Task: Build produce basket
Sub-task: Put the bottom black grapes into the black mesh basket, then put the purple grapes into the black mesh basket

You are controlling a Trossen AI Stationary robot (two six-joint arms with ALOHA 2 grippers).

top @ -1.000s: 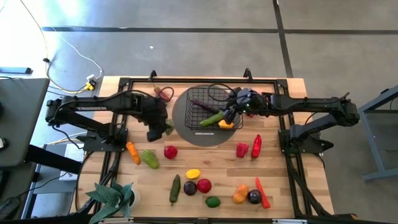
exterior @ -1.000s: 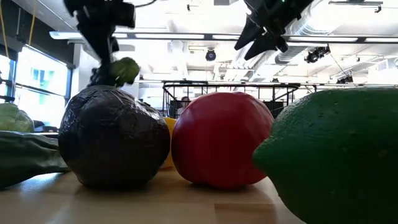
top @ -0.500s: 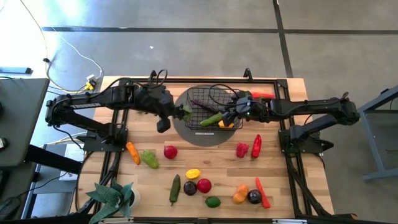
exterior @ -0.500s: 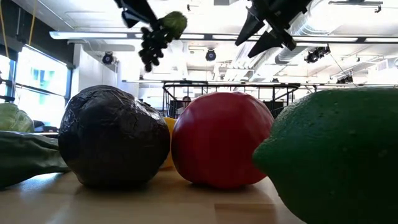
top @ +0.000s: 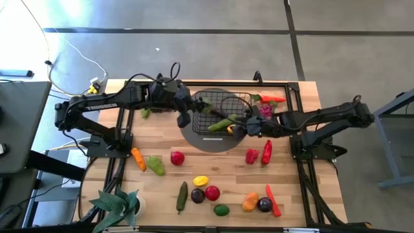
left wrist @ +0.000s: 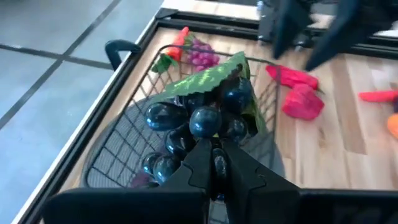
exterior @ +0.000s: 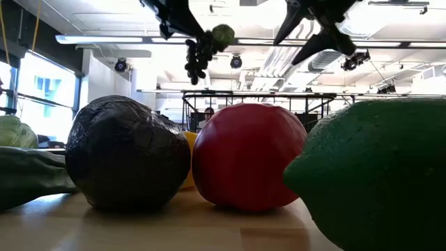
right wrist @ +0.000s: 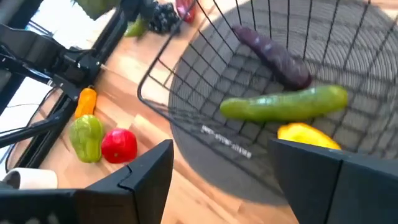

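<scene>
Dark left gripper: fingers pressed together on the stem of a bunch of dark grapes with a green leaf, held in the air over the left rim of the basket. In the low view the same bunch hangs high above the table.

Right gripper: fingers spread, nothing between them, at the right side of the basket, just beside its near right corner.

Basket, black wire mesh: stands on a round grey disc mat toward the far middle of the wooden table. Contents: one green cucumber, one yellow piece beside it, one long purple piece farther in.

Far right of the basket, on the table: pink grapes, a red carrot-like piece with green top.

Right of the mat: two red peppers, side by side.

Left of the mat: small green piece near the left arm; farther forward an orange piece, green pepper, red tomato-like piece.

Near edge: dark green cucumber, yellow piece, dark plum, red apple, green lime-like fruit, orange pepper, second dark plum, red chili.

Near left corner: leafy potted plant.
</scene>
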